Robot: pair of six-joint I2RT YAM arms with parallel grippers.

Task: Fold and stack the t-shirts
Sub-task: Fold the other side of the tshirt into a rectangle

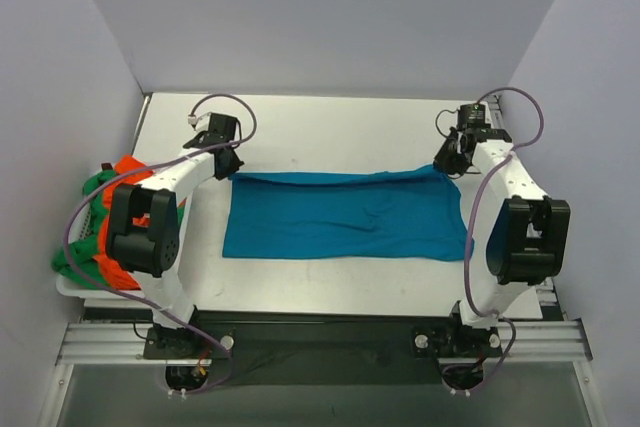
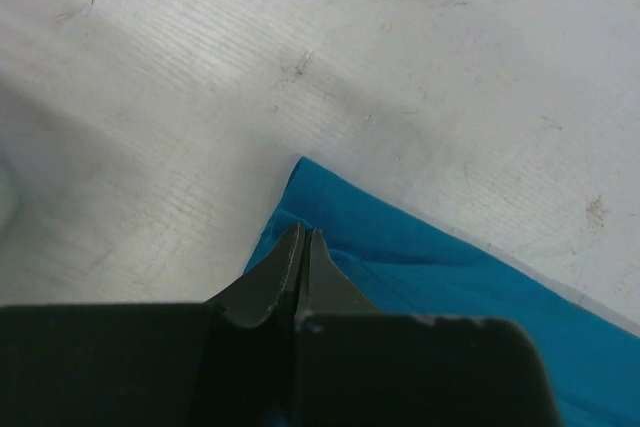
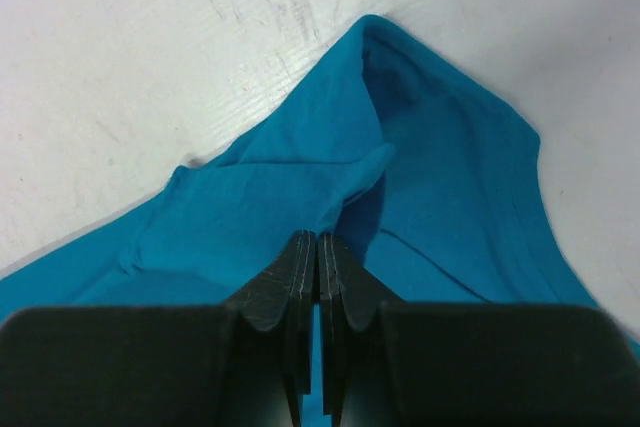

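Cloth of the teal shirt (image 1: 345, 217) lay stretched lengthwise between left hand (image 1: 229, 161) and right hand (image 1: 448, 161), each clamped shut on the corner nearest it.

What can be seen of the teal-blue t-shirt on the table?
The teal-blue t-shirt is soft, plain cloth spread as a wide rough rectangle mid-table, with no sleeves or collar showing. It lies mostly flat with light creases. The left gripper is shut on its far left corner. The right gripper is shut on its far right corner, where the cloth bunches into folds. Nothing else touches it.
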